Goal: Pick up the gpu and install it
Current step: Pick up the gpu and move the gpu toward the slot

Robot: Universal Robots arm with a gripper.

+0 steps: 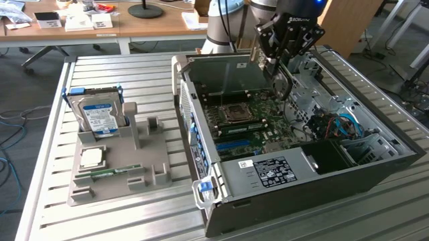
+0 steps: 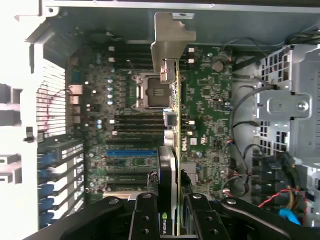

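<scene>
I have my gripper clamped on the gpu, with a black finger pressing on each face of the card. The card stands edge-on to the camera. Its green NVIDIA label sits between the fingers, and its metal end bracket is at the far end, close to the grey case wall. Beyond it lies the green motherboard, with the open processor socket just beside the card's edge and a blue slot nearer the gripper. A silver drive cage stands to one side, with black cables and a blue connector near it. I cannot tell whether the card touches the board.
</scene>
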